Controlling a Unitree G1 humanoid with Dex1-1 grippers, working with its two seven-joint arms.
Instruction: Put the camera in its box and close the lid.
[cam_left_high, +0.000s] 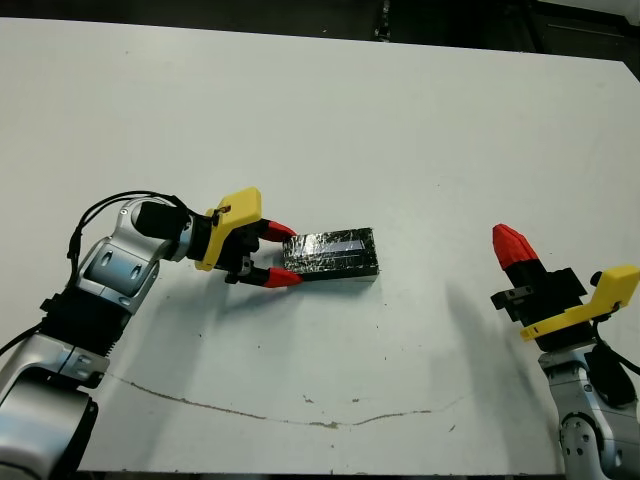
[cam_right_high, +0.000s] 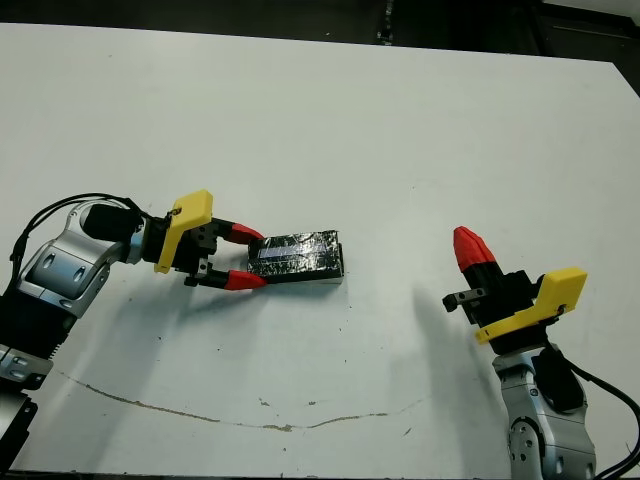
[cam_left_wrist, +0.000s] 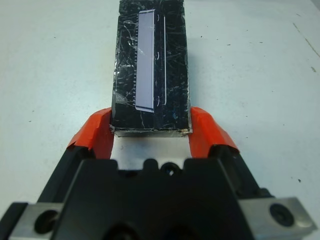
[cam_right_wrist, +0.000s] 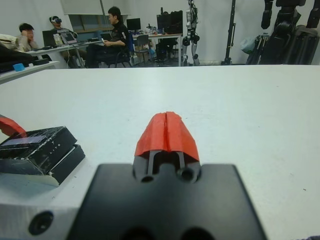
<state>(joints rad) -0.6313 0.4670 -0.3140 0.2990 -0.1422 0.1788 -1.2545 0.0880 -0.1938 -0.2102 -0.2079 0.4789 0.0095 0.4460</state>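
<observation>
Lid (cam_left_high: 330, 247) sits on top of its box (cam_left_wrist: 150, 132) near the middle of the white table (cam_left_high: 320, 110), so the closing step looks largely done. The black, crinkly cover with its pale stripe hides almost all of the tray; only a thin pale edge of the box shows at the end farthest from the left gripper (cam_left_high: 281, 256). The right wrist view suggests the cover may sit slightly askew or not fully pressed down, though this is hard to tell.

The camera is not visible anywhere on the table; it is presumably inside the closed box, but that cannot be confirmed.

The left gripper reaches in from nine o'clock of the box. Its two red fingers are spread and straddle that end of the box, touching or nearly touching its sides.

The right gripper (cam_left_high: 510, 245) stands well apart at three o'clock of the box, pointing upward, its red fingers pressed together and holding nothing.

What seems left is a final seating or squaring of the lid, then release.
</observation>
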